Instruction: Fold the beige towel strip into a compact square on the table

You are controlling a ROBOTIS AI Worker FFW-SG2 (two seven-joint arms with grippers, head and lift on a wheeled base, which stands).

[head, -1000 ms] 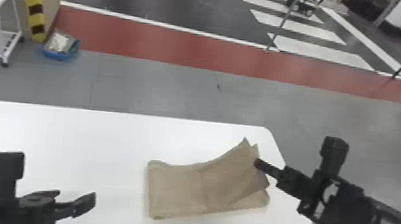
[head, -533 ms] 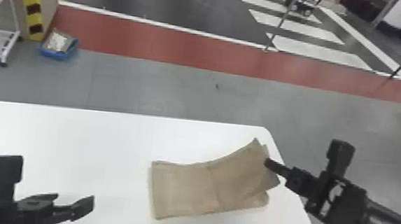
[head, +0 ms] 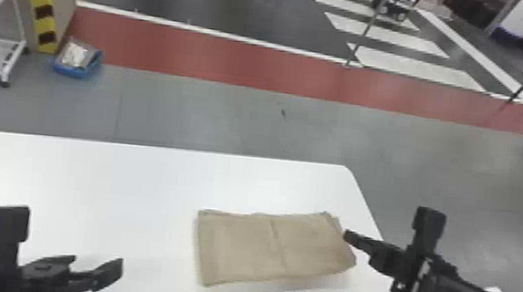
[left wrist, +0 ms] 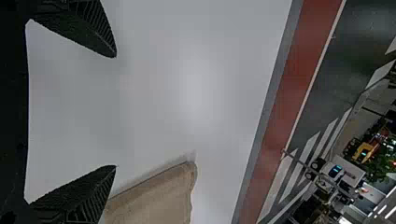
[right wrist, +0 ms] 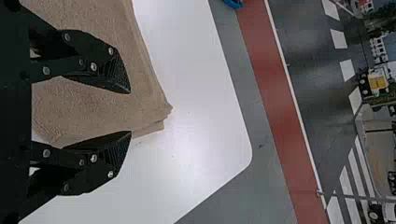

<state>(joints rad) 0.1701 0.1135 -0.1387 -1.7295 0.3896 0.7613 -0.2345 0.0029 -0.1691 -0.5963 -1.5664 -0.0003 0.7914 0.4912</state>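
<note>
The right gripper point(head: 348, 237) has its fingers moderately apart in its wrist view, with nothing pinched between them; the beige towel strip point(head: 241, 247) shows behind them. In the head view, its tips are at the towel's right end, though whether they touch the cloth cannot be told. The left gripper point(head: 97, 264) stands spread wide over the white table point(head: 88, 177), its fingers holding nothing.

Half a second earlier, the towel's right end rose in a slanting flap toward the right gripper. That end has since come down, and the cloth now looks nearly level, with a crease across its middle. The right gripper has shifted toward six o'clock, taking twelve as the direction away from the robot in the head view, while the left gripper has stayed almost in place.

By the same dial, the towel lies on the table between eight and nine o'clock from the right gripper's tips, and between two and three o'clock from the left gripper, well apart from it. It forms a layered oblong, its long sides running roughly from nine to three.
</note>
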